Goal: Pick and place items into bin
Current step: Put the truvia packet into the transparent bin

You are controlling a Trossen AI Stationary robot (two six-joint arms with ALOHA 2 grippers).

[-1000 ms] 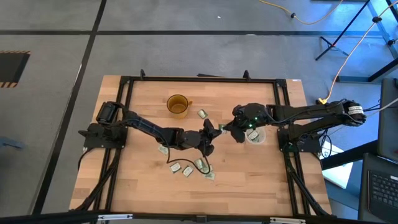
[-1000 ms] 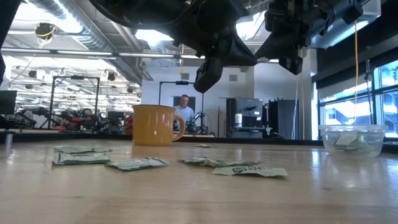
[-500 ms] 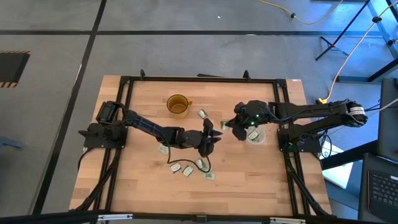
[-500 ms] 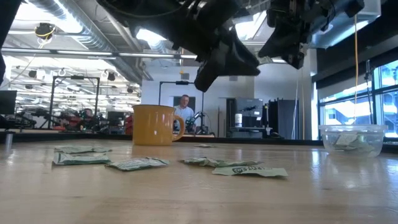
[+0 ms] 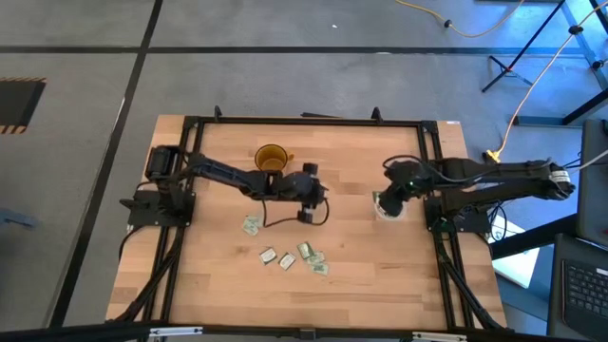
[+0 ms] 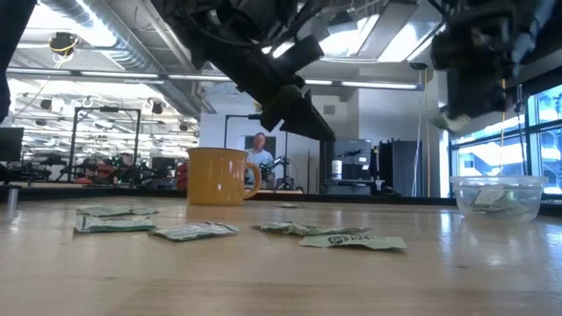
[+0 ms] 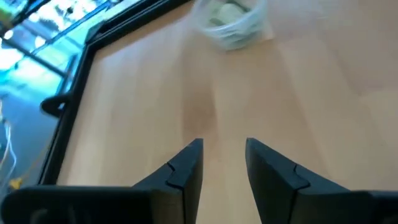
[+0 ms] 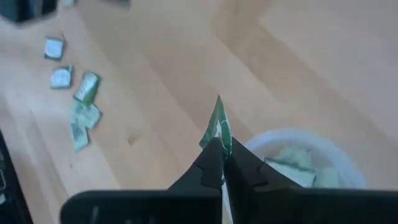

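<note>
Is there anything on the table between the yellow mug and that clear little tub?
In the high view, the left end effector hangs between the mug and the tub, hiding a packet on the table; otherwise bare wood.

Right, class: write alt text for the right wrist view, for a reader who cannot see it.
The right claw, shut on a green and white packet, hangs at the rim of the clear bin, which already holds several packets. Farther off, a cluster of loose packets lies on the wooden table.
</note>
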